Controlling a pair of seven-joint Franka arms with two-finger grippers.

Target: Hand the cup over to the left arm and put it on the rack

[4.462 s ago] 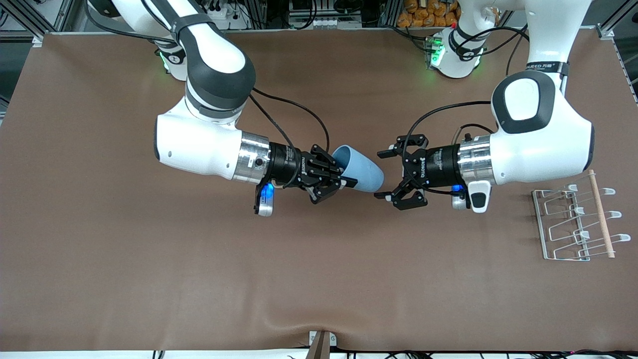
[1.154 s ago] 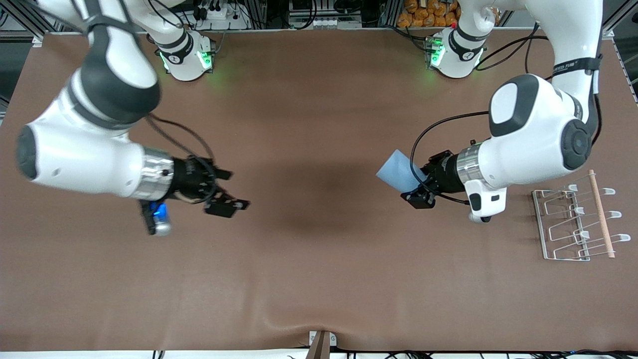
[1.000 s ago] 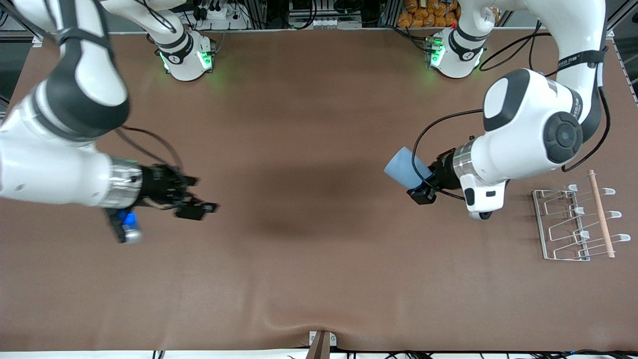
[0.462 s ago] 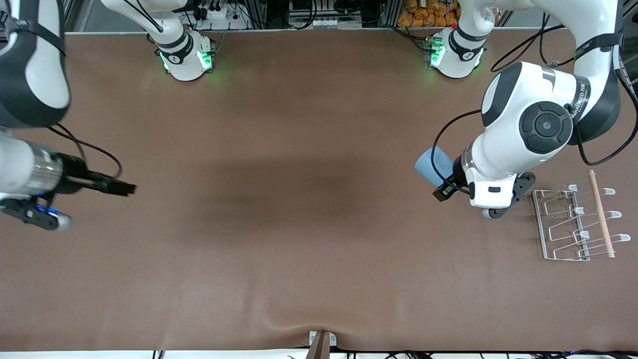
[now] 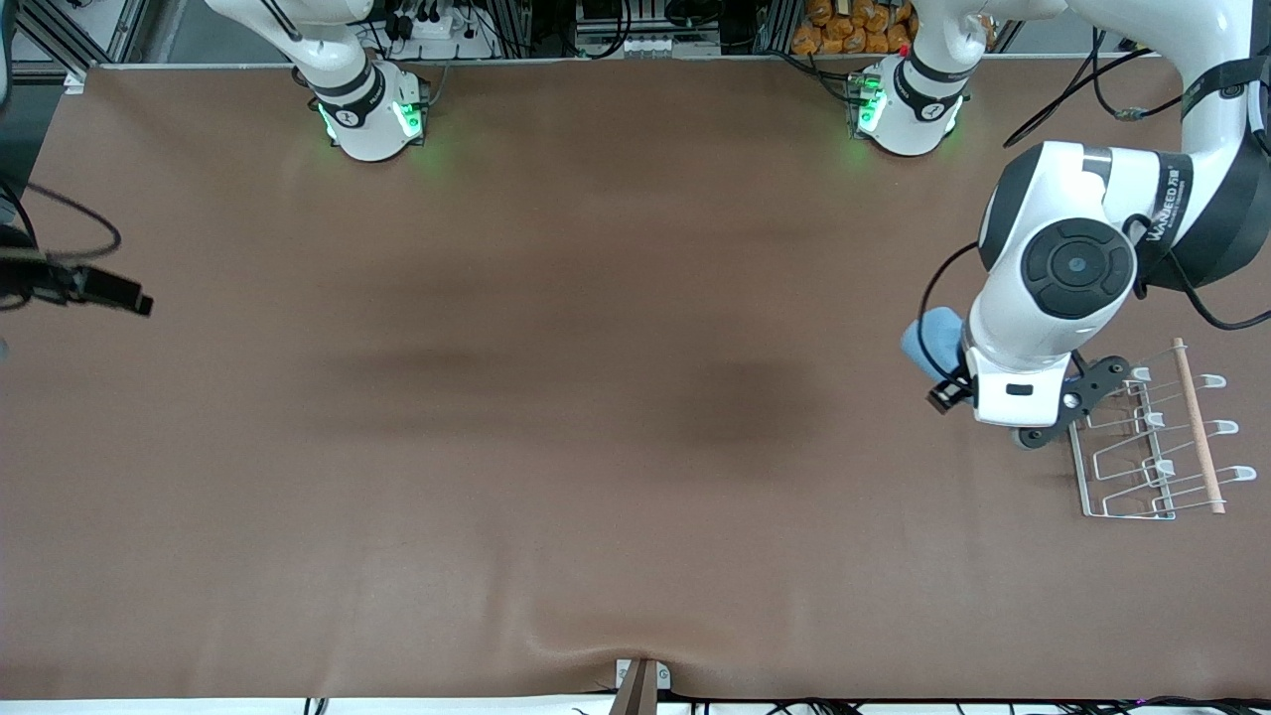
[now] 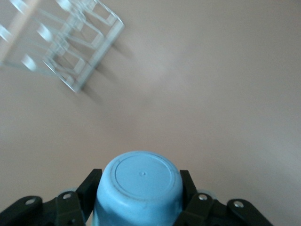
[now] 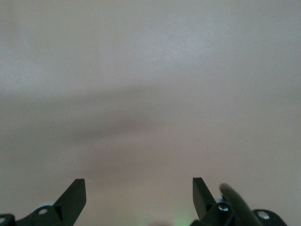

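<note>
The light-blue cup (image 5: 925, 343) is held in my left gripper (image 6: 139, 190), up in the air over the brown table just beside the rack, toward the table's middle. In the left wrist view the cup (image 6: 139, 181) shows its flat bottom, with a black finger pressed on each side. The white wire rack (image 5: 1142, 447) with its wooden rod (image 5: 1197, 427) lies on the table at the left arm's end; it also shows in the left wrist view (image 6: 70, 42). My right gripper (image 7: 138, 190) is open and empty over bare table at the right arm's end (image 5: 104, 290).
Both arm bases (image 5: 367, 114) (image 5: 899, 109) with green lights stand along the table's edge farthest from the front camera. The left arm's bulky wrist (image 5: 1053, 298) hangs over the spot beside the rack. A small bracket (image 5: 640, 680) sits at the nearest table edge.
The cup passed from the right gripper to the left. The left arm carried it toward the rack and turned its wrist downward. The right arm opened and drew back to its end.
</note>
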